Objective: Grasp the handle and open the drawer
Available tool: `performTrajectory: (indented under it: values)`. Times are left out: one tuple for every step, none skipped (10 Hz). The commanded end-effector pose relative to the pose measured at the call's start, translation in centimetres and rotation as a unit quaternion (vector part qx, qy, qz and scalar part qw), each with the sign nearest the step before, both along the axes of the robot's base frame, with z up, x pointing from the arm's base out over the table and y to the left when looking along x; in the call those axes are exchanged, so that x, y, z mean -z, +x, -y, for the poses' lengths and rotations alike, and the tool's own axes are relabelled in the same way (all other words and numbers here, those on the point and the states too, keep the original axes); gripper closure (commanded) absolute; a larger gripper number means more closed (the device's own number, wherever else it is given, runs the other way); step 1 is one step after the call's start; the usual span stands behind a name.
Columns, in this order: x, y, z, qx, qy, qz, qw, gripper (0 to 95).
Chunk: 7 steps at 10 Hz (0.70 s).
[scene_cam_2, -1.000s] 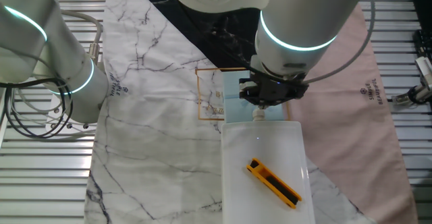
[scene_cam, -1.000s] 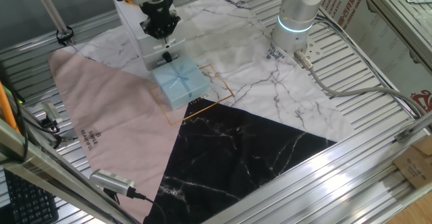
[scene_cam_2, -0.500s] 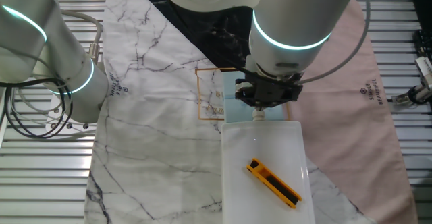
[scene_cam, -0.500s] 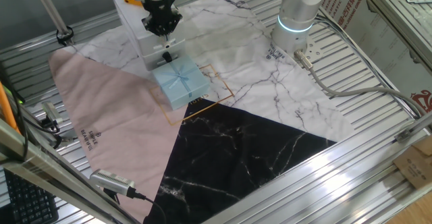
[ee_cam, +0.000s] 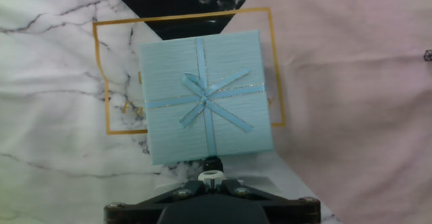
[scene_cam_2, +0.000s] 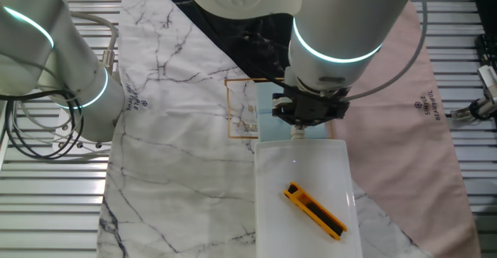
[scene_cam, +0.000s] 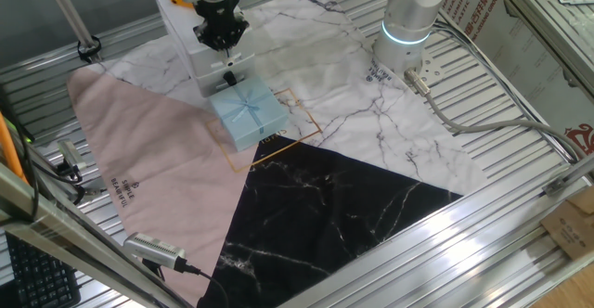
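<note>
We see a light-blue box, lying flat on the cloth-covered bench (scene_cam: 390,132), over a gold square outline where marble, black and pink cloths meet. A small bow sits at the lid's centre. Our claw (scene_cam: 221,37) hangs above and just beside the box, near a white translucent box (scene_cam_2: 304,196) carrying an orange tool (scene_cam_2: 314,210); its fingers are closed.

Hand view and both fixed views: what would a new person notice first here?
The light-blue box with its ribbon bow lies at the centre of the cloth, over an orange outlined square. The gripper hangs beside it, in front of a white box with a yellow tool on top.
</note>
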State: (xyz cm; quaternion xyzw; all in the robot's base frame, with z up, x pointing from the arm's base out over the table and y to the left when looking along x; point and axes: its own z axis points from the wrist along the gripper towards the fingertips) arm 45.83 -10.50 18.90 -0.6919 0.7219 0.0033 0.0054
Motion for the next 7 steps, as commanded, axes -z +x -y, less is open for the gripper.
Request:
performTrajectory:
  values:
    - [0.02, 0.00, 0.00, -0.002, 0.000, 0.000, 1.0000, 95.0]
    - [0.02, -0.01, 0.00, -0.004, 0.001, 0.000, 1.0000, 76.0]
    - [0.02, 0.00, 0.00, -0.008, 0.001, 0.000, 1.0000, 76.0]
    - [0.02, 0.01, -0.01, -0.015, 0.001, 0.001, 0.9999, 57.0]
    - [0.01, 0.03, -0.01, -0.017, 0.001, 0.001, 0.9998, 38.0]
    - [0.02, 0.09, -0.02, -0.022, 0.002, 0.002, 0.9998, 38.0]
    - [0.00, 0.13, -0.02, -0.024, 0.002, 0.003, 0.9997, 38.0]
